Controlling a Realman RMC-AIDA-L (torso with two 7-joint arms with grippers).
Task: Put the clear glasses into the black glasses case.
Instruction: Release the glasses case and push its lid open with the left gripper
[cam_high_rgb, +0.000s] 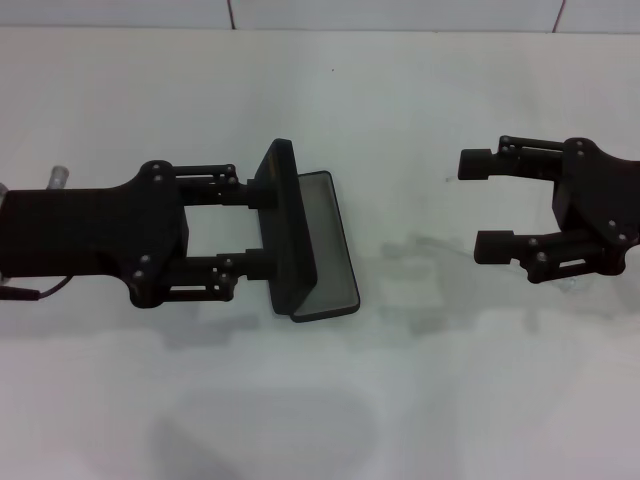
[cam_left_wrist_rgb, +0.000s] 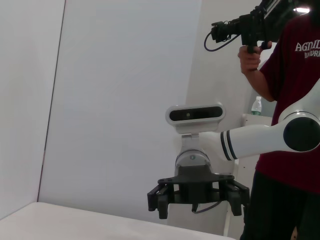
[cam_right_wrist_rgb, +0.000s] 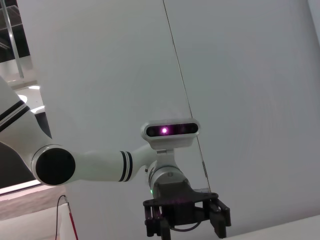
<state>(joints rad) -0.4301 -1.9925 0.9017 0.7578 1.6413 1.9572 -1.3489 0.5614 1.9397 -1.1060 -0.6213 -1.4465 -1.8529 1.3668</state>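
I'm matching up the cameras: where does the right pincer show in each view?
Head view: the right pincer is at the right side, open, over the white table. It is apart from the black glasses case, which the left pincer is above.
Left wrist view: lower centre, facing the camera.
Right wrist view: not in it; the pincer there is the left one.
Shared landmark: the table.

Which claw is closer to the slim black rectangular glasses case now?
The left claw: its fingers are above the open black glasses case at the raised lid. The right claw is open, well to the case's right, apart from it.
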